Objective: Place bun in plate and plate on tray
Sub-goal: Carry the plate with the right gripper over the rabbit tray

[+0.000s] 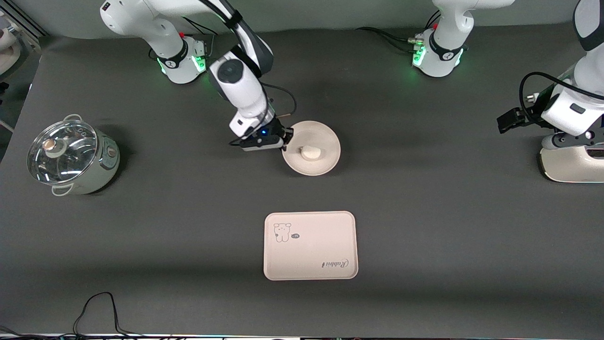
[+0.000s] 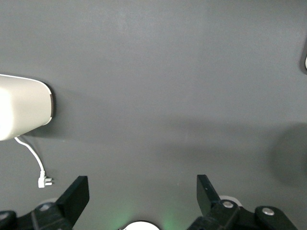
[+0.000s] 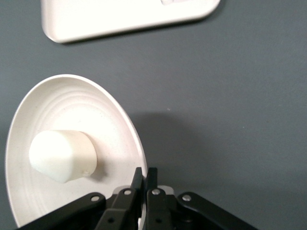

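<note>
We find the bun [image 1: 311, 152] already lying in the plate [image 1: 325, 137], which is held in the air near the tabletop's centre, well apart from the tray [image 1: 310, 245] toward the edge nearest the front camera. The right gripper [image 1: 285, 140] is clamped on the plate's rim. We judge the plate stiff, light and smooth, so a thin rim pinch may slip or tilt; the loose bun could roll. The right wrist view shows the fingers [image 3: 138, 179] together across the rim, which the front view hides. The left gripper [image 2: 143, 191], fingers apart, waits over bare tabletop at the left arm's end.
</note>
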Action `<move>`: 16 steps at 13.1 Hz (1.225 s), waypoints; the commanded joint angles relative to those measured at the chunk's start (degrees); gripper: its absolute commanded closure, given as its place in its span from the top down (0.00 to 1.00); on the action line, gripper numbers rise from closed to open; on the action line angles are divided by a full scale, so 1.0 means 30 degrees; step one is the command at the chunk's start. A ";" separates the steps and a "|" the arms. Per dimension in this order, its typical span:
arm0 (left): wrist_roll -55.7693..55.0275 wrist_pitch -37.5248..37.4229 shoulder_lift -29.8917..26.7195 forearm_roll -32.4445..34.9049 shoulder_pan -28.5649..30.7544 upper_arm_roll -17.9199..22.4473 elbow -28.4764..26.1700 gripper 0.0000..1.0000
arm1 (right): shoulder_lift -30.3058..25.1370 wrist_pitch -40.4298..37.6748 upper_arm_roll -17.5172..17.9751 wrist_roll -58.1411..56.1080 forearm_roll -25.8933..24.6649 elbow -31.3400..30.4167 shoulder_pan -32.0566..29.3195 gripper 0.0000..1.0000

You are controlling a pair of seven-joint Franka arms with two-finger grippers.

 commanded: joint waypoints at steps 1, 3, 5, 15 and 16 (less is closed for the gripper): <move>0.0170 -0.0296 -0.0224 -0.0239 0.0101 -0.0047 -0.0051 1.00 | -0.1161 -0.0313 -0.0019 -0.3181 0.3616 -0.0090 0.0034 0.00; 0.0170 -0.0296 -0.0195 -0.0239 0.0101 -0.0017 -0.0051 1.00 | -0.0813 -0.0314 -0.0106 -0.5619 0.6232 0.0407 -0.0200 0.00; 0.0170 -0.0296 -0.0166 -0.0239 0.0101 -0.0017 -0.0051 1.00 | 0.0676 -0.0284 -0.0136 -0.5921 0.6329 0.1778 -0.0871 0.00; 0.0170 -0.0413 -0.0166 -0.0239 0.0101 -0.0017 -0.0051 1.00 | 1.1137 -0.3326 -0.0488 -0.5892 0.6094 1.6220 -0.4212 0.00; 0.0141 -0.0442 -0.0137 -0.0239 0.0101 -0.0017 -0.0051 1.00 | 1.1520 -0.3447 -0.0488 -0.5892 0.6065 1.6781 -0.4388 0.00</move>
